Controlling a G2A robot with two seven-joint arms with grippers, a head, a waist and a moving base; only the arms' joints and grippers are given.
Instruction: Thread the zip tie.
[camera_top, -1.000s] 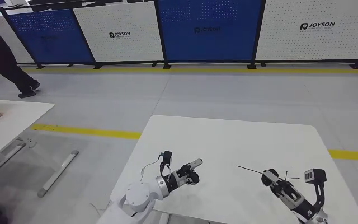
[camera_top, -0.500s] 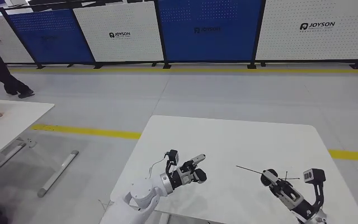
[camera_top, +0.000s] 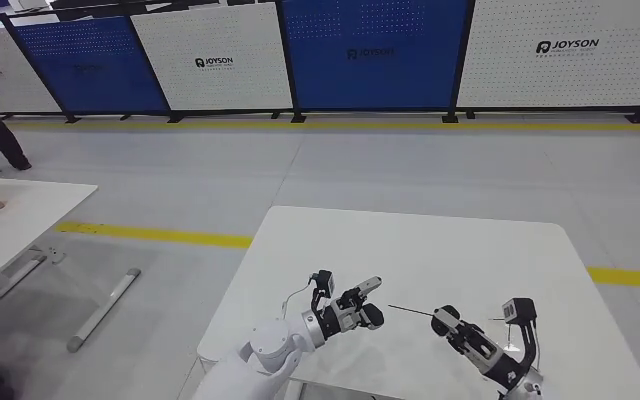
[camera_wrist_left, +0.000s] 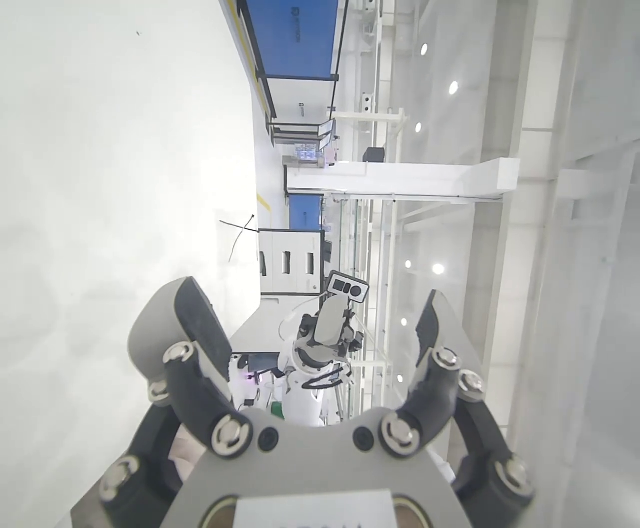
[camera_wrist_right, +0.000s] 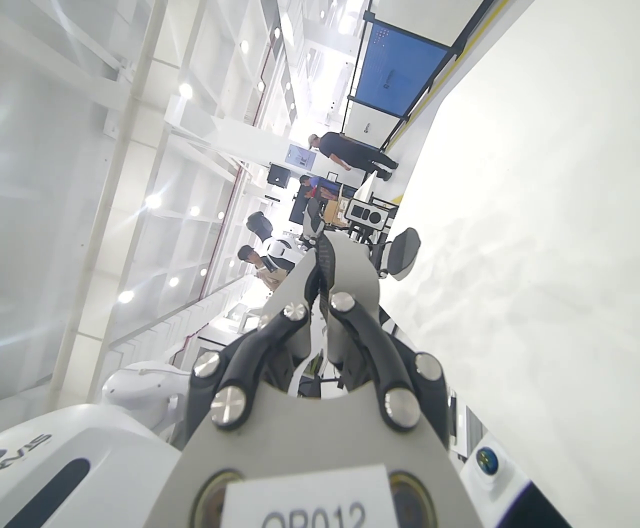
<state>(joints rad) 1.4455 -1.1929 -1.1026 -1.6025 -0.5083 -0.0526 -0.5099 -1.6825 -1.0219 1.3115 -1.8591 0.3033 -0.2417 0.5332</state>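
The right gripper (camera_top: 441, 318) has grey metal fingers with black ribbed pads, pressed together on the zip tie (camera_top: 410, 312), a thin, straight, dark strip. In the top view the strip runs from the fingertips toward about 9 o'clock over the smooth white surface (camera_top: 420, 250). Its free end stops just short of the left gripper (camera_top: 372, 301), whose fingers stand wide apart. In the left wrist view, two thin dark strands (camera_wrist_left: 244, 229) lie crossed on the surface near its edge.

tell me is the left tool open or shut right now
Open. In the left wrist view the left tool has its two fingers spread wide apart, gripping nothing.
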